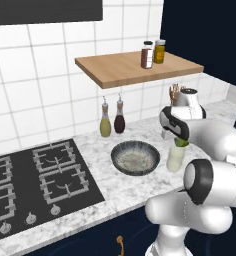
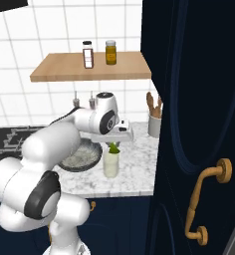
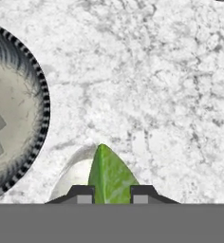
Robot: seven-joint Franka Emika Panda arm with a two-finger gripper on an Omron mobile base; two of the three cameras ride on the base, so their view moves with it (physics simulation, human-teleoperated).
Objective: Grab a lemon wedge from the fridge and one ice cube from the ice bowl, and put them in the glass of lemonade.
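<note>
My gripper (image 2: 113, 143) is shut on the lemon wedge (image 3: 111, 174), a small green-yellow piece that points down between the fingertips. It hangs just over the rim of the glass of lemonade (image 1: 175, 158), which stands on the marble counter to the right of the ice bowl (image 1: 135, 157). In the hand view the glass rim (image 3: 72, 170) shows just behind the wedge, and the ice bowl (image 3: 19, 109) lies at the left with faint pale angular shapes inside. From the right base view the wedge (image 2: 113, 148) sits directly above the glass (image 2: 110, 165). The fridge is out of view.
Two bottles (image 1: 112, 120) stand on the counter below a wooden shelf (image 1: 135, 67) that carries two jars. A cup of wooden utensils (image 2: 155, 119) stands by the wall. The gas hob (image 1: 35, 180) lies to the left. A navy cabinet door with a brass handle (image 2: 209, 204) stands close on the right.
</note>
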